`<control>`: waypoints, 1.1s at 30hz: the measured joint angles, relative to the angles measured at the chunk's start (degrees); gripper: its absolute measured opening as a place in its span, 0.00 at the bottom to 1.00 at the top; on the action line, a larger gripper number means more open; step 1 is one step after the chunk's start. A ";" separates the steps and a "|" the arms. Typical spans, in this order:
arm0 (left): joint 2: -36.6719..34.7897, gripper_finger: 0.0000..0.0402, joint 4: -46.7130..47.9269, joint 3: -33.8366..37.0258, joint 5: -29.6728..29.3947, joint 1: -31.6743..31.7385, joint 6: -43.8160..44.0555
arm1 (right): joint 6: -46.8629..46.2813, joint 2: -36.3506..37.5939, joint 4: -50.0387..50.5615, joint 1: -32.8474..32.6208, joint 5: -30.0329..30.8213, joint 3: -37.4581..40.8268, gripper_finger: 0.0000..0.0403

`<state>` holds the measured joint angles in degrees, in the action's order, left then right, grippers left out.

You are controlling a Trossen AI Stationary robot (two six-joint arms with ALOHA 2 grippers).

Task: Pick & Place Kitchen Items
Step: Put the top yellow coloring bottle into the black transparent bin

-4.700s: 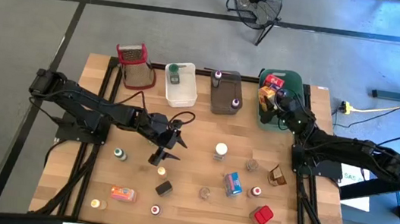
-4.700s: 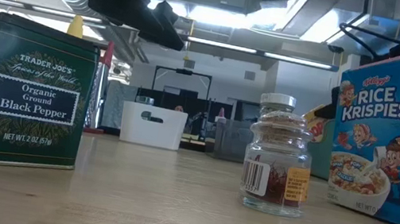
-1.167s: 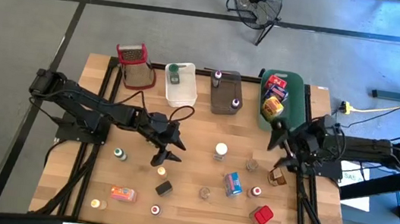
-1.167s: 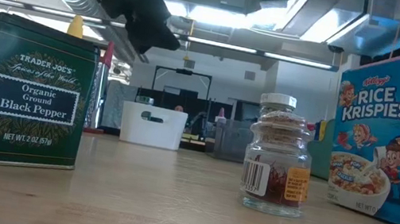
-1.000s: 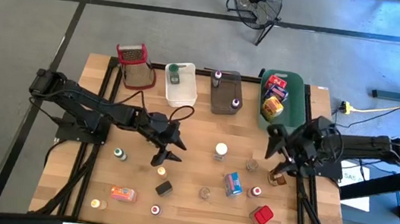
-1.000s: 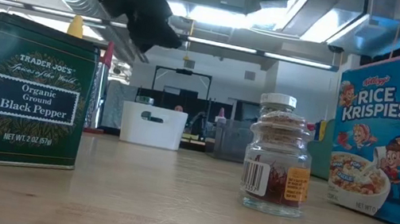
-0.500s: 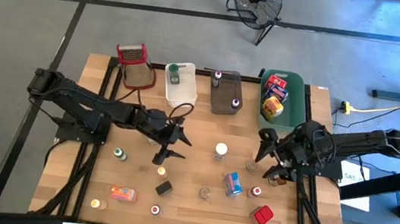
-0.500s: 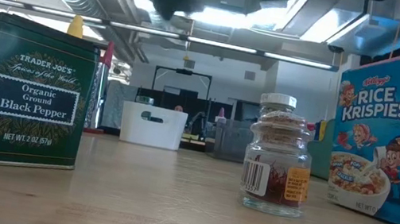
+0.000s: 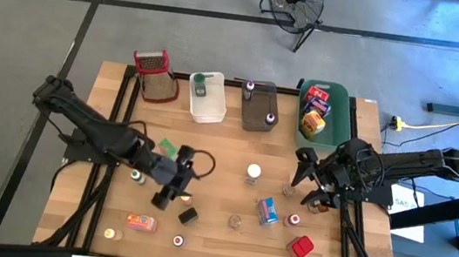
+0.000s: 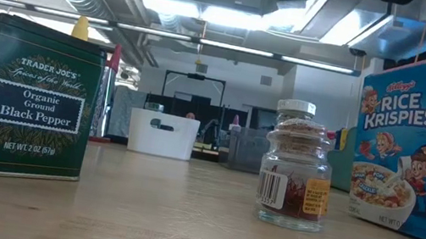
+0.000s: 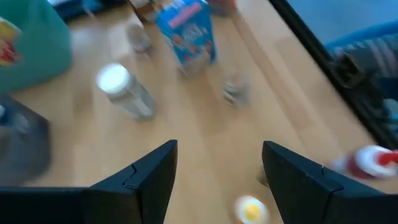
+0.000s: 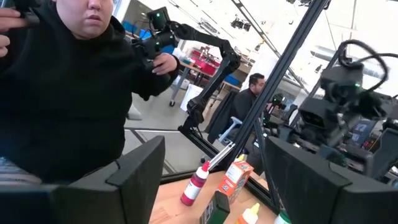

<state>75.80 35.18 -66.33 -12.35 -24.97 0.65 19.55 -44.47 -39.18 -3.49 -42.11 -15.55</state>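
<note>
Now left hand (image 9: 171, 193) open above yellow-capped bottle (image 11: 250, 210), empty

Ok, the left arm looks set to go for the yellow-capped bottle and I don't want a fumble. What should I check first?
1. Left pincer open: ok, its fingers stand apart.
2. Yellow-capped bottle lined up: ok, in the left wrist view it sits in the gap between the fingers.
3. Bottle upright: cannot tell.
4. Dark tin clear of the fingers: cannot tell, it stands close to the bottle.
5. Right pincer out of the way: ok, it is open, empty and across the table near the green tub.
</note>
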 joint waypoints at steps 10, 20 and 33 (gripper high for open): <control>0.35 0.57 5.50 1.57 0.14 -2.94 8.19 | 0.02 0.00 -0.81 0.00 0.07 0.02 0.69; 2.00 0.57 6.81 2.49 1.75 -3.12 5.96 | 0.02 0.00 -0.90 0.00 0.07 0.02 0.69; 7.86 0.57 6.64 2.49 3.82 -1.28 -0.05 | 0.39 0.00 -0.90 0.00 0.07 0.04 0.69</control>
<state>83.65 41.82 -63.83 -8.53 -26.25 0.61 19.94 -44.47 -40.07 -3.49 -42.04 -15.51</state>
